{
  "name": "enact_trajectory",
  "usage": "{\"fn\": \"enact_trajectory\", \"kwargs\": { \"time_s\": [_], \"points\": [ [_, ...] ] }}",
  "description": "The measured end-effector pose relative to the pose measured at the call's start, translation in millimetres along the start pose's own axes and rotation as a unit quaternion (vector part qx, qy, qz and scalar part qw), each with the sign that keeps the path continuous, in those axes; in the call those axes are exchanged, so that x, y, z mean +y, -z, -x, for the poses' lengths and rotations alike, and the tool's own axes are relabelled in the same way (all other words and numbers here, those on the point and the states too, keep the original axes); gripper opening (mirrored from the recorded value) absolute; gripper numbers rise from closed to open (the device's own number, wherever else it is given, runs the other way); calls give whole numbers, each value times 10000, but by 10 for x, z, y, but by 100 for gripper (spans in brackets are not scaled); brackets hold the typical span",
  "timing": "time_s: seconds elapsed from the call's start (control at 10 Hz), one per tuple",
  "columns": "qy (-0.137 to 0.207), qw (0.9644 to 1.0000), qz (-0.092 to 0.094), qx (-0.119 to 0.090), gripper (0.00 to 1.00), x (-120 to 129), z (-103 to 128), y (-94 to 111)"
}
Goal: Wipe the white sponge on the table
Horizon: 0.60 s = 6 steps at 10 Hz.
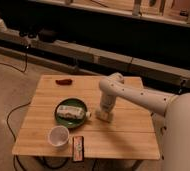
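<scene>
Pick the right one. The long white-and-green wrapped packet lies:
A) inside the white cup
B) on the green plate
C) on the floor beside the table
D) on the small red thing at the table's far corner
B: the wrapped packet lies across the green plate, left of the gripper, which is down at the table top just off the plate's right rim.
</scene>
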<state>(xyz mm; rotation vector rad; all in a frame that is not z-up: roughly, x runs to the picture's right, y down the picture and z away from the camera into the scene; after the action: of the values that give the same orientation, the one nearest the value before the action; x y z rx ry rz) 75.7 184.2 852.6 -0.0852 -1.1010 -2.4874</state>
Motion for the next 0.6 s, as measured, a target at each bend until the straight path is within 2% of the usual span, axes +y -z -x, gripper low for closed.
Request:
{"fn": "enact_trajectory", "kwargs": {
  "time_s": [0.3, 0.4, 0.6],
  "points": [
    [-43, 9987, -200, 461, 0, -390, 118, -69],
    [-80, 9978, -237, 619, 0, -498, 231, -67],
    [-161, 9966, -281, 754, 0, -628, 510, -62]
  ]
}}
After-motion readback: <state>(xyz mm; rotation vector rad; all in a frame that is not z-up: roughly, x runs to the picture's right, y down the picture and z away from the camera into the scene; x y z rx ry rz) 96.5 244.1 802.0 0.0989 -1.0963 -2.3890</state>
